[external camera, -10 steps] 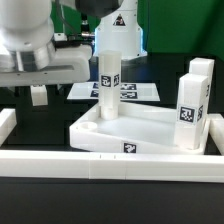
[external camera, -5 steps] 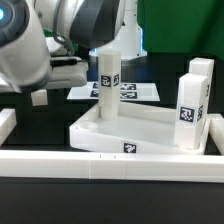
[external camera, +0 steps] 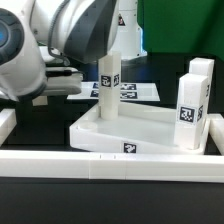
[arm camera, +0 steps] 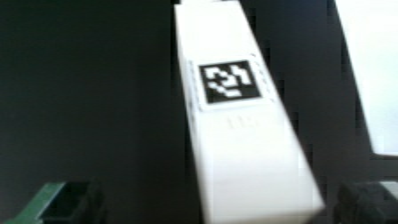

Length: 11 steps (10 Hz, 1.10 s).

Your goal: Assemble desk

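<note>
So at the exterior view's left the arm [external camera: 55, 45] fills the upper part, big and blurry, hanging over the dark table [external camera: 30, 115]. From there the fingers are hidden, but in the wrist view the gripper [arm camera: 222, 200] stands wide open, one dark fingertip [arm camera: 63, 200] on either side of a white leg [arm camera: 246, 130], nothing clamped. Moving right, the tabletop [external camera: 150, 128] lies flat just behind the long white border wall [external camera: 100, 160]. One tagged leg [external camera: 109, 85] stands upright in its far left corner. Behind that, the marker board [external camera: 135, 92] lies flat. Over at the right, two more legs [external camera: 190, 105] stand upright at the tabletop's right edge, close together
</note>
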Available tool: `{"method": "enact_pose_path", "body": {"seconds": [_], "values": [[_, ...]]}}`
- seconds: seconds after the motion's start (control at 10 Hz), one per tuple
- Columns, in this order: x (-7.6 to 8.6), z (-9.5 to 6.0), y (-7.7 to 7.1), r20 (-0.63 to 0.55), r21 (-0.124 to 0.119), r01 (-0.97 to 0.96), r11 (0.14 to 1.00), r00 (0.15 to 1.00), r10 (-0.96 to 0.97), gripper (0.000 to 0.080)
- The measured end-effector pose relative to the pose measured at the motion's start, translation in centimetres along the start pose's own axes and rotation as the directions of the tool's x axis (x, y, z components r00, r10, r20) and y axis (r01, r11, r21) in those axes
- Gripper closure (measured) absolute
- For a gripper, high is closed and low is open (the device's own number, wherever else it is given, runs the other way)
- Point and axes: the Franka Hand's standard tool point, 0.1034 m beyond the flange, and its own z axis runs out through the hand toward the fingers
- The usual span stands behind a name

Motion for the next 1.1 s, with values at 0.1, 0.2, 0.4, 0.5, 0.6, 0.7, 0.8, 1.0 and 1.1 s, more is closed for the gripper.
{"method": "enact_pose_path", "body": {"seconds": [0.1,0.2,0.4,0.5,0.6,0.7,0.8,1.0,1.1], "values": [[-0.1,0.2,-0.1,0.016,0.004,0.002,1.000,1.000,-0.002,0.0151],[-0.1,0.4,-0.1,0.023,0.006,0.001,1.000,1.000,-0.001,0.0151],[-0.5,1.2,0.3,0.152,-0.009,0.003,1.000,0.988,-0.001,0.0151],[-0.6,1.1,0.3,0.211,-0.003,-0.002,1.000,0.977,0.002,0.0151],[-0.9,0.7,0.2,0.277,0.000,-0.011,1.000,0.961,0.011,0.0151],[-0.6,-0.3,0.3,0.262,-0.011,-0.012,1.000,0.965,0.014,0.0151],[-0.5,-1.0,0.3,0.251,-0.015,-0.012,1.000,0.968,0.015,0.0151],[-0.1,-0.8,0.3,0.247,-0.019,-0.012,1.000,0.969,0.016,0.0151],[0.0,-0.7,0.3,0.241,-0.022,-0.010,1.000,0.970,0.015,0.0151]]}}
